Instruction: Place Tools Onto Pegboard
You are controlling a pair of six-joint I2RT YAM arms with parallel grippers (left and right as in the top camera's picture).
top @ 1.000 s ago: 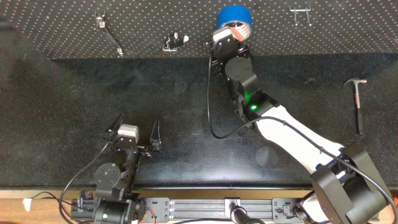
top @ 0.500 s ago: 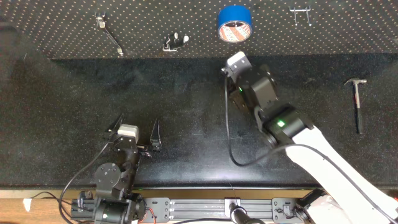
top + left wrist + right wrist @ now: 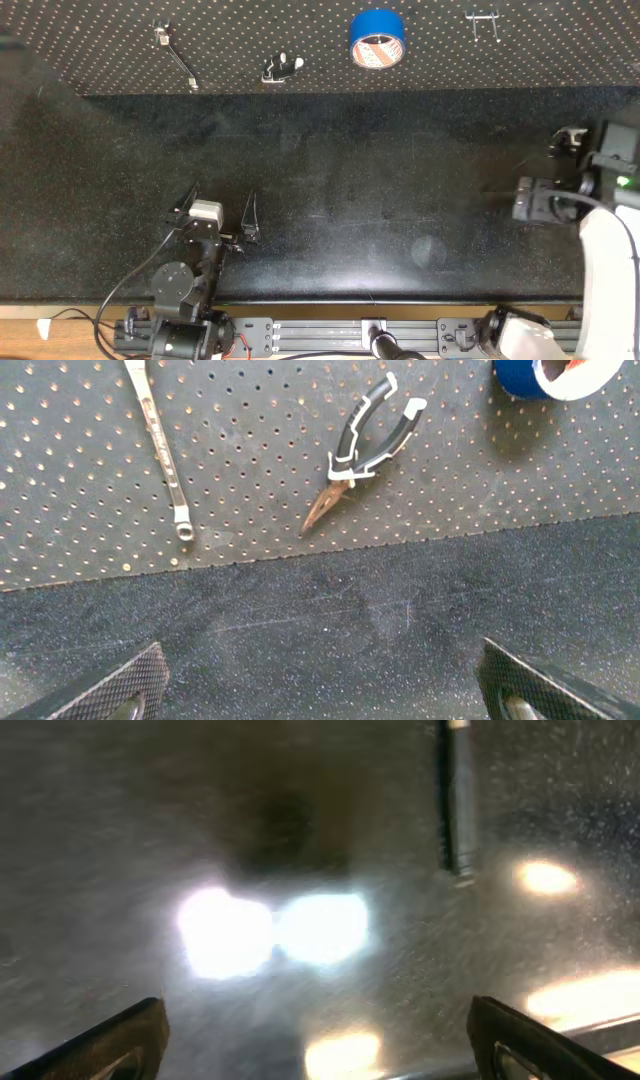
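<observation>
Overhead and left wrist cameras share the pegboard (image 3: 100, 50).

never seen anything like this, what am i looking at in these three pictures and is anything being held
It is a robot with two arms, each ending in a two-finger gripper. One picture looks down from a fixed camera above the black worktop. The other two come from cameras on each arm's wrist, with its own fingers at the bottom corners. At the back, a pegboard carries a wrench, pliers, a roll of blue tape and a bare hook. A hammer lies on the worktop at the far right. The left gripper and right gripper are both open and hold nothing.
</observation>
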